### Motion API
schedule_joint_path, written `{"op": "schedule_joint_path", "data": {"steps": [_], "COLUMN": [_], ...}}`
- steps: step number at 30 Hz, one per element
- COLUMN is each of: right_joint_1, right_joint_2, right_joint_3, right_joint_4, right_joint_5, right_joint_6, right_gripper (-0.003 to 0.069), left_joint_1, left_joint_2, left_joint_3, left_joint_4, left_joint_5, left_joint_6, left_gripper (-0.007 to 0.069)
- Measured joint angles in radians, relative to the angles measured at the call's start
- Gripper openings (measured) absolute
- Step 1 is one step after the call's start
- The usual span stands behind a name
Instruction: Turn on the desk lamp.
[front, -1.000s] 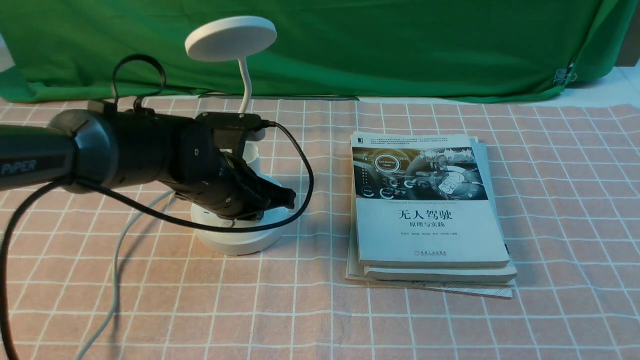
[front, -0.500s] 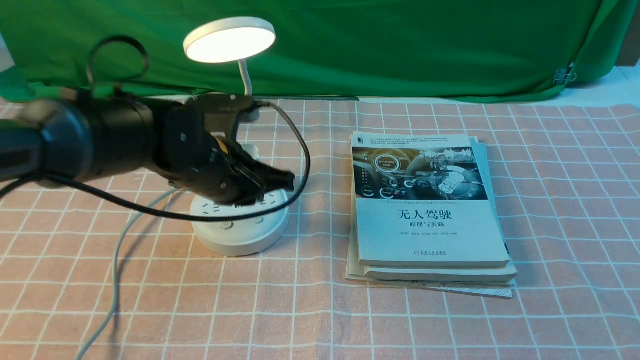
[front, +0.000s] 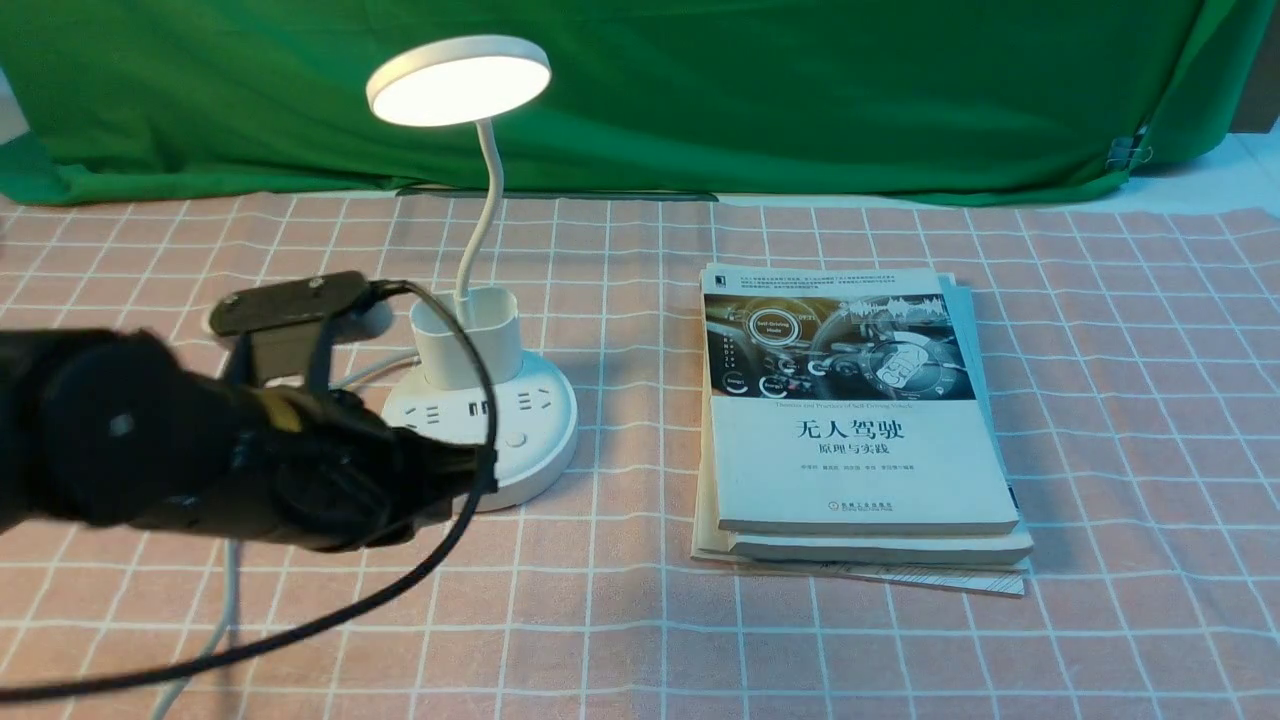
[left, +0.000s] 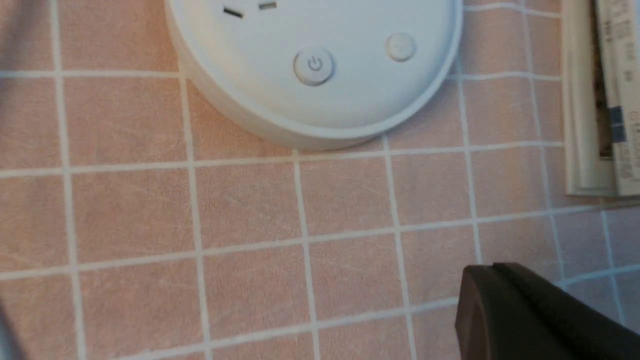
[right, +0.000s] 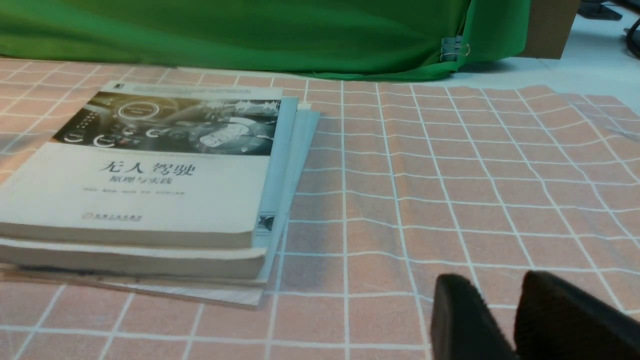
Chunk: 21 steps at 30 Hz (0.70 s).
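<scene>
The desk lamp stands at left centre of the table, and its round disc head (front: 458, 82) glows. A thin gooseneck (front: 487, 190) runs down to the cup holder (front: 468, 335) on the round base (front: 535, 425). The left wrist view shows the base's power button (left: 313, 65) and a second button (left: 400, 46). My left gripper (front: 480, 465) is shut and empty, just in front of and left of the base, clear of it. Its fingers (left: 500, 300) press together over the cloth. My right gripper (right: 492, 285) hovers low over bare cloth right of the books, its tips slightly apart and empty.
A stack of books (front: 860, 420) lies right of the lamp, with its edge in the left wrist view (left: 605, 100). The lamp's white cord (front: 225, 590) trails toward the front left. A green backdrop (front: 800, 90) hangs along the far edge. Checked pink cloth (front: 1130, 400) covers the table.
The lamp head went from dark to lit. My left gripper, which was down on the base a second ago, rose and pulled back toward the front left.
</scene>
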Motion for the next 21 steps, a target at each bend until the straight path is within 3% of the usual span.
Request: {"op": "schedule_joint_path", "data": {"steps": [3,11,21], "right_joint_1": [0.0,0.0,0.0], "right_joint_2": [0.0,0.0,0.0], "right_joint_3": [0.0,0.0,0.0], "right_joint_4": [0.0,0.0,0.0], "right_joint_5": [0.0,0.0,0.0], "right_joint_6": [0.0,0.0,0.0], "right_gripper": [0.0238,0.0238,0.0238], "left_joint_1": [0.0,0.0,0.0], "left_joint_2": [-0.144,-0.7,-0.955], "left_joint_3": [0.045,0.192,0.277], "left_joint_4": [0.03,0.255,0.281], "left_joint_5": [0.0,-0.022,-0.014], "left_joint_6": [0.004,0.007,0.007], "left_gripper": [0.0001,0.0001,0.0001]}}
